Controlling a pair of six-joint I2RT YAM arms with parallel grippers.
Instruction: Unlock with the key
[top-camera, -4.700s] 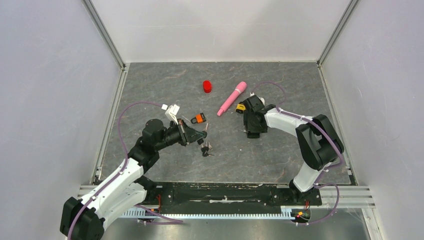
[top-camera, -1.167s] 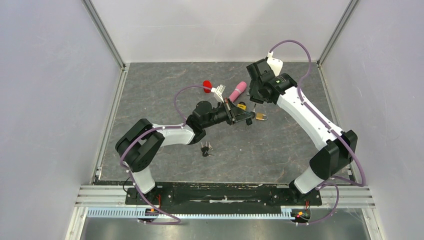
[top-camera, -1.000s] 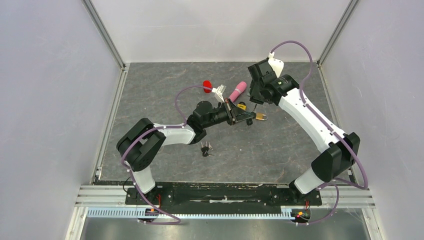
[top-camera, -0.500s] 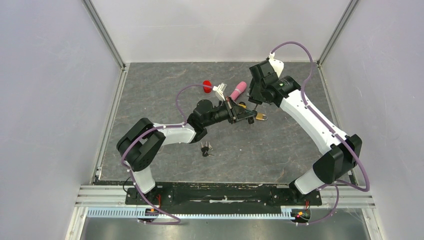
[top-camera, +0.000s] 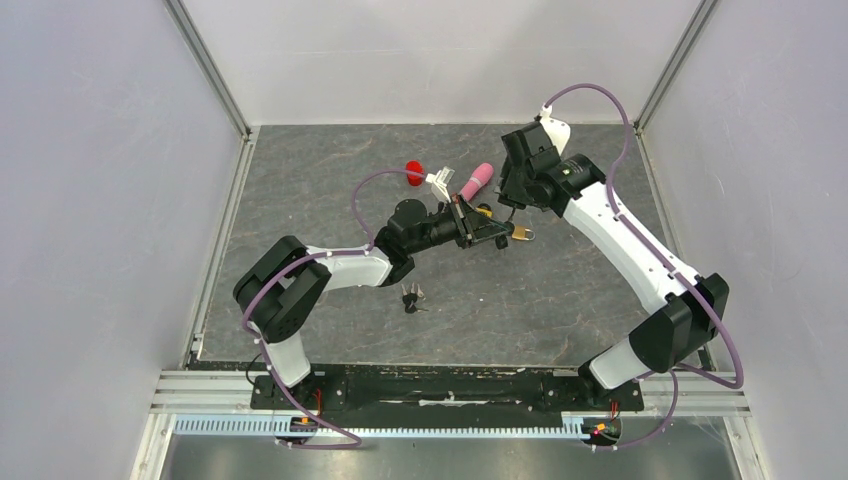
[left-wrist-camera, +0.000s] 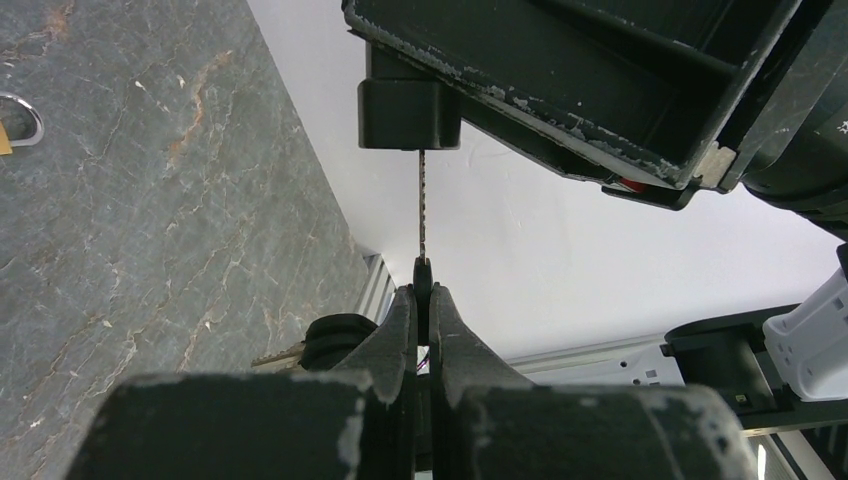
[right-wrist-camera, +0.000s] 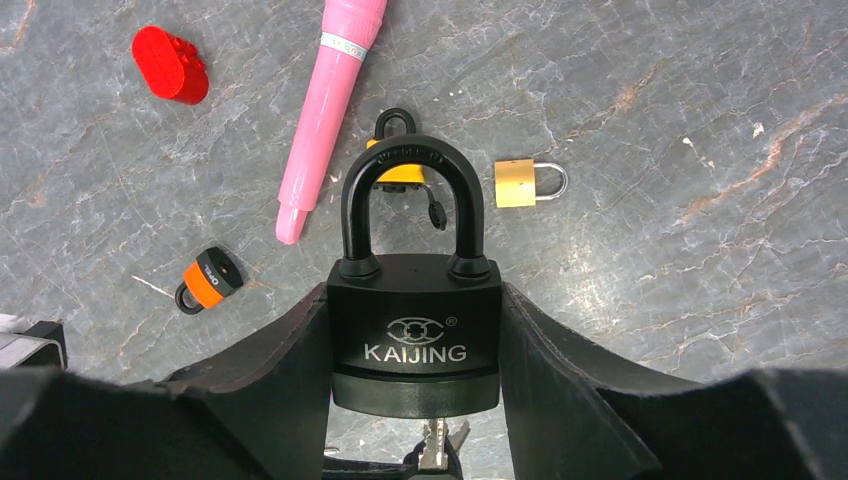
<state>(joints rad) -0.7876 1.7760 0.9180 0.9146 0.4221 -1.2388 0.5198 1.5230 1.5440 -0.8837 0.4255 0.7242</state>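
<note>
Two pincers meet in the air above the surface (top-camera: 300, 180), a grey slab with a veined, stone-like grain. The right pincer (right-wrist-camera: 412, 310) stands about half open, its broad, scuffed black fingers (right-wrist-camera: 560, 360) clamped on the flat sides of the padlock (right-wrist-camera: 415, 375). This is a squat matte-black block with rounded corners, stamped KAIJING in pale letters. Its shackle (right-wrist-camera: 413, 175) is a thick black arch, and both legs are seated in the body. The padlock hangs clear of the surface, shackle pointing away from the wrist.

The left pincer (left-wrist-camera: 422, 290) is pressed fully together on the head of the key (left-wrist-camera: 421, 200). The thin metal blade, seen edge-on, runs straight from the fingertips to the underside of the padlock and meets it there. How deep it sits cannot be told. From the right wrist, a sliver of silver key shows just beneath the padlock body.

Lying on the surface below:
- a smooth pink toy microphone
- a rounded red plastic block (right-wrist-camera: 170, 65)
- a small boxy brass lock (right-wrist-camera: 527, 183) with a steel loop
- a yellow lock (right-wrist-camera: 400, 172), partly hidden behind the shackle
- an orange-and-black lock (right-wrist-camera: 208, 280)

A bunch of keys (top-camera: 410, 297) lies near the left arm, well apart from the rest.
</note>
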